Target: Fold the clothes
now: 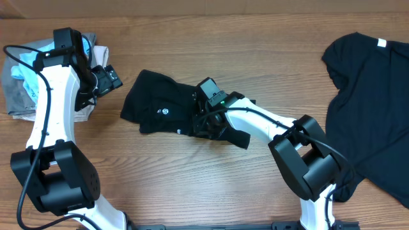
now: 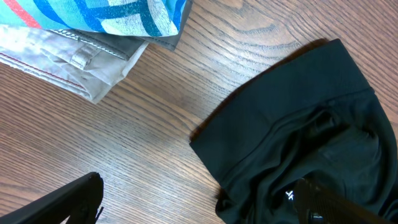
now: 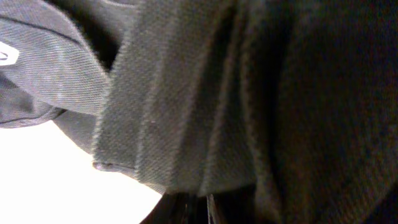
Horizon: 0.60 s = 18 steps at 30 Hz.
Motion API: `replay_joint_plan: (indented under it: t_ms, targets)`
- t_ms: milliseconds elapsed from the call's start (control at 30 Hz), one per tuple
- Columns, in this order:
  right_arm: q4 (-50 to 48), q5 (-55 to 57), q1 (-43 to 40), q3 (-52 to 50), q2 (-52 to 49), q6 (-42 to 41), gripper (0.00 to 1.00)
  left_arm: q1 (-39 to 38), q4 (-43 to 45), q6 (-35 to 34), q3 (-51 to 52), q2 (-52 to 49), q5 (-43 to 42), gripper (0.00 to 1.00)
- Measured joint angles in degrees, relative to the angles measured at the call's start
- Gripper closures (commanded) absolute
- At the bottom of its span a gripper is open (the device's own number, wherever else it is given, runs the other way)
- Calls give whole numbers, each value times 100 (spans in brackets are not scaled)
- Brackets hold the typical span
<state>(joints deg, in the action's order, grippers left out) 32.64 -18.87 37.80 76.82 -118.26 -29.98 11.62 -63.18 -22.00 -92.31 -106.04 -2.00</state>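
Centrally on the wood-grain tabletop lies the crumpled black garment, a twill weave with a stitched hem. The right pincer is down in its folds; it is nearly closed. The left pincer hangs spread wide and empty near the garment's left edge. Bare wood separates the garment from the folded pile.

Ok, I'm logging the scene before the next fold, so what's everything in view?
black garment: one, black with a small white logo, bunched at table centre.
black T-shirt: one, black with a white tag, spread at the right edge.
clothes pile: one heap, grey-beige fabric with a blue striped piece, far left.
table: one, brown wood grain, under everything.
left fingers: two, black, apart and empty, between pile and garment.
right arm: one, white and black, reaching into the black garment, with its fingers in the fabric.
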Motion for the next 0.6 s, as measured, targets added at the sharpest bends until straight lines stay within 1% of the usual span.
replay_joint_plan:
  t_ms: [67, 200, 300, 467, 600]
  targets:
    - [37, -160, -42, 46, 0, 44, 80, 0, 0, 0, 0, 0, 0, 0]
    - [157, -544, -236, 297, 46, 151, 80, 0, 2, 0, 0, 0, 2, 0]
    - [133, -671, -481, 461, 308, 179, 80, 0, 2, 0, 0, 0, 0, 0]
    - [83, -688, -973, 647, 922, 197, 80, 0, 0, 0, 0, 0, 0, 0]
    - [63, -339, -1128, 651, 925, 170, 80, 0, 0, 0, 0, 0, 0, 0]
